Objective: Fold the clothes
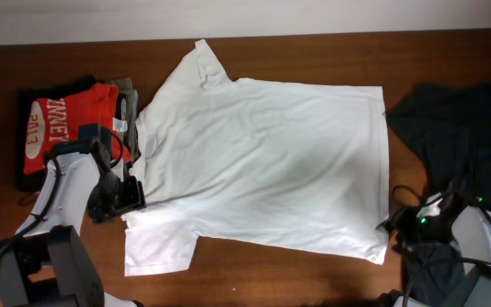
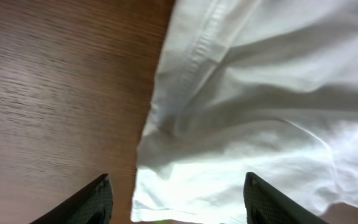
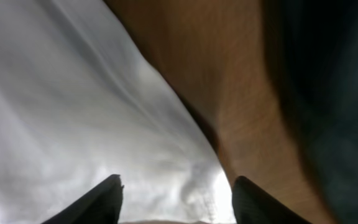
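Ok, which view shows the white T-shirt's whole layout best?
Overhead: it shows the whole white T-shirt spread flat on the table, both sleeves and hem visible. Left wrist shows only a wrinkled hemmed edge against the wood; right wrist only a blurred edge beside the dark garment.

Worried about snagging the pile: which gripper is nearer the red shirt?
Left. The left gripper is at the white T-shirt edge close to the red shirt; the right gripper is far off at the hem corner.
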